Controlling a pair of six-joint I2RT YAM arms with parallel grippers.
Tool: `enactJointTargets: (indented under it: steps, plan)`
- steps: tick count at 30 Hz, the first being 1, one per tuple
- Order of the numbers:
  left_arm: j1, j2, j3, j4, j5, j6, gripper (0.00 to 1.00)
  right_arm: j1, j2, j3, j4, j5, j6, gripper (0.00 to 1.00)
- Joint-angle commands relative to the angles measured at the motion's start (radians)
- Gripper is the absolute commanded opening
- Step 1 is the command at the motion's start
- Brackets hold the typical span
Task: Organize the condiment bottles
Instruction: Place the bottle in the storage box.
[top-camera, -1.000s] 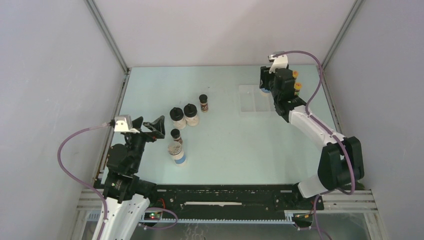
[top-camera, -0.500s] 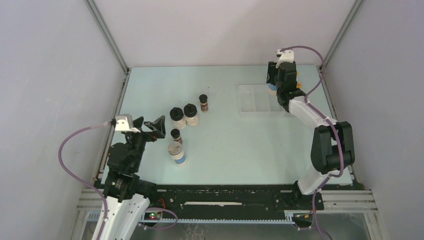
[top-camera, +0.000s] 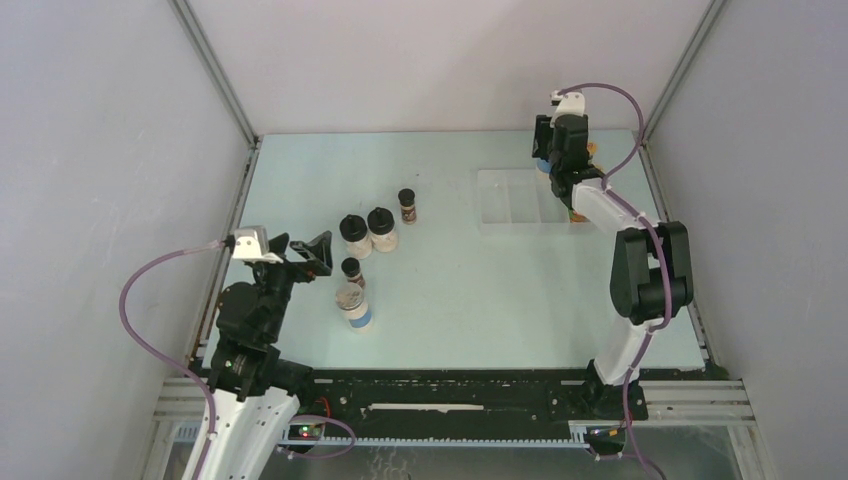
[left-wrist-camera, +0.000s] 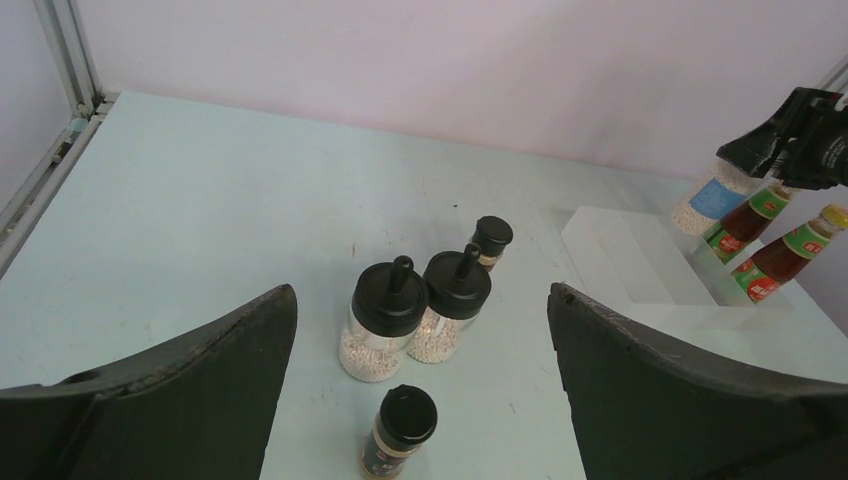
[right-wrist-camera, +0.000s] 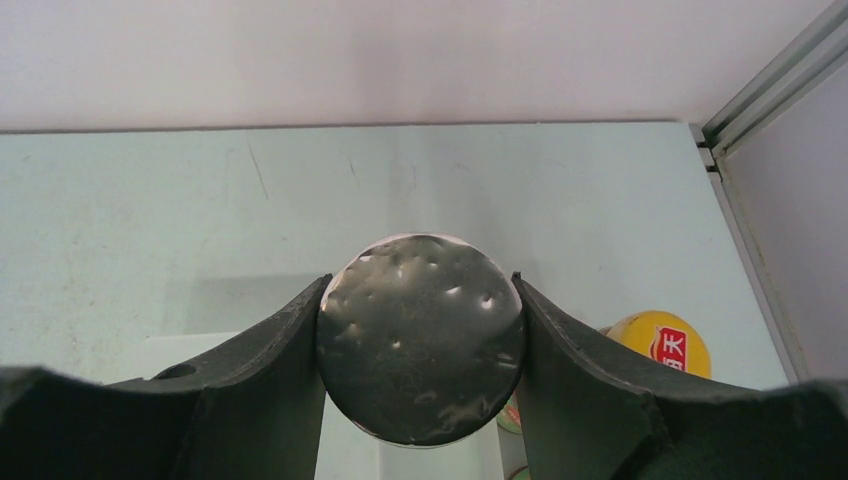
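Note:
My right gripper (top-camera: 546, 162) is shut on a grey-lidded blue-labelled jar (right-wrist-camera: 421, 335) at the far right end of the clear tray (top-camera: 508, 202), just left of two red sauce bottles with yellow caps (left-wrist-camera: 745, 215) (left-wrist-camera: 790, 250). I cannot tell whether the jar rests on the tray. My left gripper (top-camera: 300, 246) is open and empty at the near left. Ahead of it stand two black-lidded pale jars (top-camera: 354, 235) (top-camera: 382, 228), two tiny dark jars (top-camera: 407, 205) (top-camera: 351, 270) and the other grey-lidded jar (top-camera: 354, 305).
The right arm reaches along the table's right side and hides most of the red bottles from above. One yellow cap (right-wrist-camera: 660, 343) shows beside the right finger. Metal frame posts and white walls close in the back corners.
My right gripper has carried the grey-lidded jar back and to the right along the tray, up to the red bottles. The left arm and the loose jars have not moved.

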Motion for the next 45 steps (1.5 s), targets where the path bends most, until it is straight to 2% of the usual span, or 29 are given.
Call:
enactJointTargets:
  steps: [1, 24, 45]
  plan:
    - [-0.003, 0.016, -0.008, 0.022, 0.025, 0.016, 1.00, -0.014, 0.006, 0.073, 0.073, 0.009, 0.002, 0.00]
    - [-0.003, 0.039, -0.007, 0.031, 0.030, 0.015, 1.00, -0.020, 0.072, 0.054, 0.062, -0.020, 0.047, 0.00]
    - [-0.003, 0.029, -0.010, 0.032, 0.035, 0.014, 1.00, -0.007, 0.049, 0.008, 0.051, -0.001, 0.054, 0.00]
